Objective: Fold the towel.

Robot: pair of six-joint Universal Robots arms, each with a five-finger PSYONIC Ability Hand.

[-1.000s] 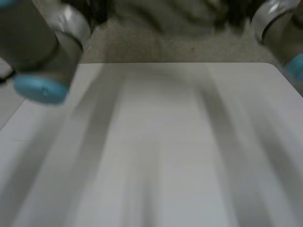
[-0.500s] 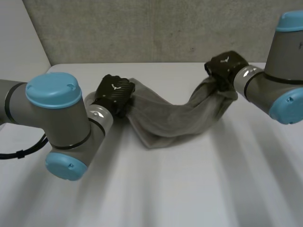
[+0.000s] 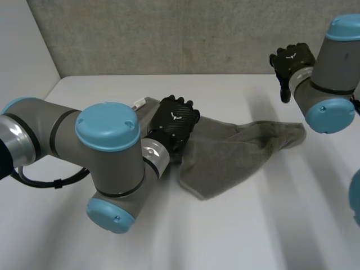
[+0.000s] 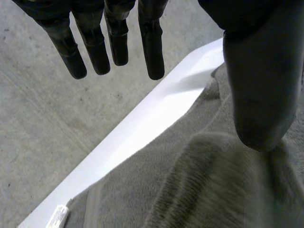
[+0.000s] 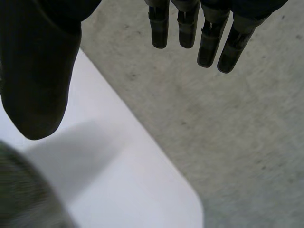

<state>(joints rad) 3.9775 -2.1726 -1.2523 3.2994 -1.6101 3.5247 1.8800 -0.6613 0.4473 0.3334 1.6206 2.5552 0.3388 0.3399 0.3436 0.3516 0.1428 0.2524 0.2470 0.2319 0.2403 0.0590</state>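
The towel (image 3: 236, 154), grey and crumpled, lies on the white worktop (image 3: 225, 242). Its nearest corner points toward the head camera and its long body stretches toward the robot's right side. The left arm (image 3: 107, 163) bends in front of the towel's left end, and over this end is the left robot hand (image 3: 177, 119). In the left wrist view its fingers (image 4: 149, 42) are straight and stand well apart from the thumb (image 4: 259, 85). Nothing is between them, so this robot hand is fully open and holds nothing. The thumb is above the cloth, but I cannot tell if it touches. At the far left corner of the towel a small white label (image 3: 138, 103) sticks out. Farther away, the right robot hand (image 3: 292, 59) is lifted, well apart from the towel's right end. In the right wrist view its fingers (image 5: 209, 38) are also straight, wide from the thumb, with nothing in them. Under them are a corner of the worktop and the grey floor (image 5: 228, 142).
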